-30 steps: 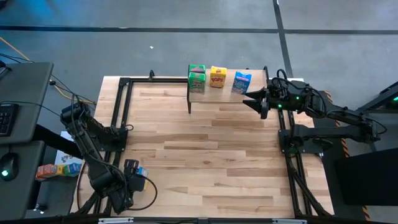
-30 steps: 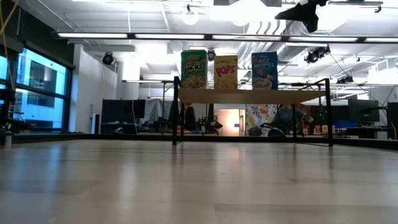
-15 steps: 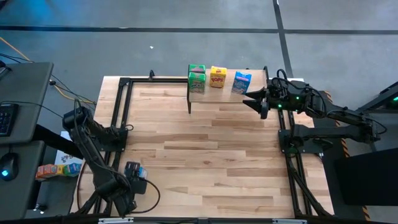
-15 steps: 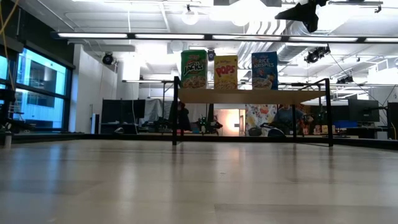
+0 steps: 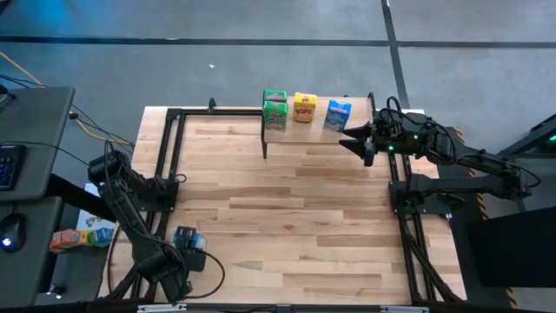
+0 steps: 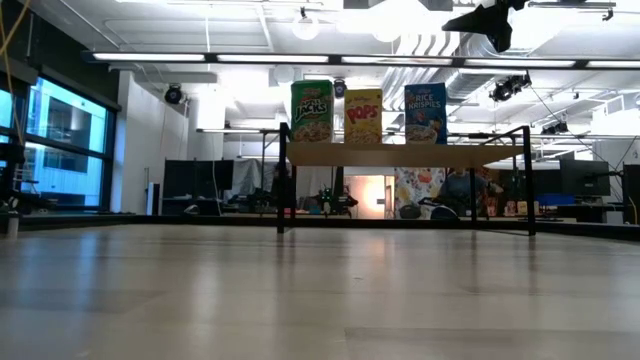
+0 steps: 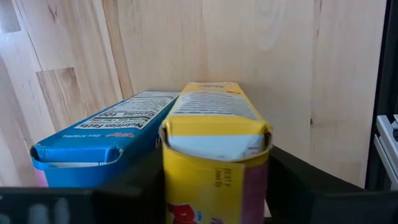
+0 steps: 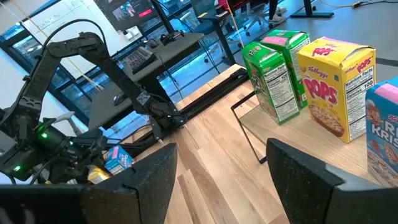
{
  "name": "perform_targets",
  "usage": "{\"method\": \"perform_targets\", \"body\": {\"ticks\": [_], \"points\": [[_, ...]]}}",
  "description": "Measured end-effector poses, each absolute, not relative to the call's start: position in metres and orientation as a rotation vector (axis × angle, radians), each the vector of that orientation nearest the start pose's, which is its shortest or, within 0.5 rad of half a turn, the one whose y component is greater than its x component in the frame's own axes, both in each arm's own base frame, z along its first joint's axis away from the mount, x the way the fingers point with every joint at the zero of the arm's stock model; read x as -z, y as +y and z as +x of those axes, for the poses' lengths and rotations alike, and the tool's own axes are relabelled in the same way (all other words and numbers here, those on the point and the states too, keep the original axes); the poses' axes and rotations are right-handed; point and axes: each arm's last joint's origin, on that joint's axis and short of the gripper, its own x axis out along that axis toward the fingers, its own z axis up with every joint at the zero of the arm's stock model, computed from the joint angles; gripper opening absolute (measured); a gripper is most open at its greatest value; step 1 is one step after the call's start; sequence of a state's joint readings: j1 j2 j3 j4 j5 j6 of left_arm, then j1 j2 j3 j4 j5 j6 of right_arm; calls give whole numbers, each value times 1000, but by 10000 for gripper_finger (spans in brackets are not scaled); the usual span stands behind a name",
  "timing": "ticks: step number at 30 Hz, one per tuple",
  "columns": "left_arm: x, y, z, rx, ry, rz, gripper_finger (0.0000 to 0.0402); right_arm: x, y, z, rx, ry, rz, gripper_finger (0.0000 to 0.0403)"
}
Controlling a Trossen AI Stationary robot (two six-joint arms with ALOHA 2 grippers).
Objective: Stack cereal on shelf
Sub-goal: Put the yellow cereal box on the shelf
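While the high view is looked at, two green cereal boxes (image 5: pixel 274 109), a yellow cereal box (image 5: pixel 304 107) and a blue cereal box (image 5: pixel 338 115) are seen upright on the small light-wood shelf with black legs (image 5: pixel 300 129). The right gripper (image 5: pixel 355 140) is held just beside the shelf, its fingers spread and empty. The left gripper (image 5: pixel 186 246) is placed at the near left corner of the wood-plank table (image 5: pixel 287 226).

From the low view, three boxes are shown in a row on the shelf.

From the left wrist view, a yellow box (image 7: pixel 214 163) is seen between the fingers, beside a lying blue box (image 7: pixel 99 144); a firm pinch cannot be told.
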State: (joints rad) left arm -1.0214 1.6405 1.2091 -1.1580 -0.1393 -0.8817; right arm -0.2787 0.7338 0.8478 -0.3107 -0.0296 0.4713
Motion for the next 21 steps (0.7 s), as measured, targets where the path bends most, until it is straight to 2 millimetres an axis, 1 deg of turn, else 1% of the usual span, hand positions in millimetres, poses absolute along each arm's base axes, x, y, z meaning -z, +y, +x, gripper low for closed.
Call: {"method": "perform_targets", "body": {"ticks": [7,12,15,17,19,21], "points": [[-227,-241,153,50,1481,148,153,-349,-42,150,290,133,498,240],[-240,-241,157,76,1466,99,140,-349,-42,150,290,133,497,240],[-257,-237,158,126,1472,22,138,-349,-42,150,290,133,497,240],[-273,-232,159,179,1467,-32,138,-349,-42,150,290,133,497,240],[-294,-225,160,259,1446,-88,138,-349,-42,149,303,130,496,240],[-319,-213,163,343,1400,-148,138,-349,-43,149,322,126,493,240]]}}
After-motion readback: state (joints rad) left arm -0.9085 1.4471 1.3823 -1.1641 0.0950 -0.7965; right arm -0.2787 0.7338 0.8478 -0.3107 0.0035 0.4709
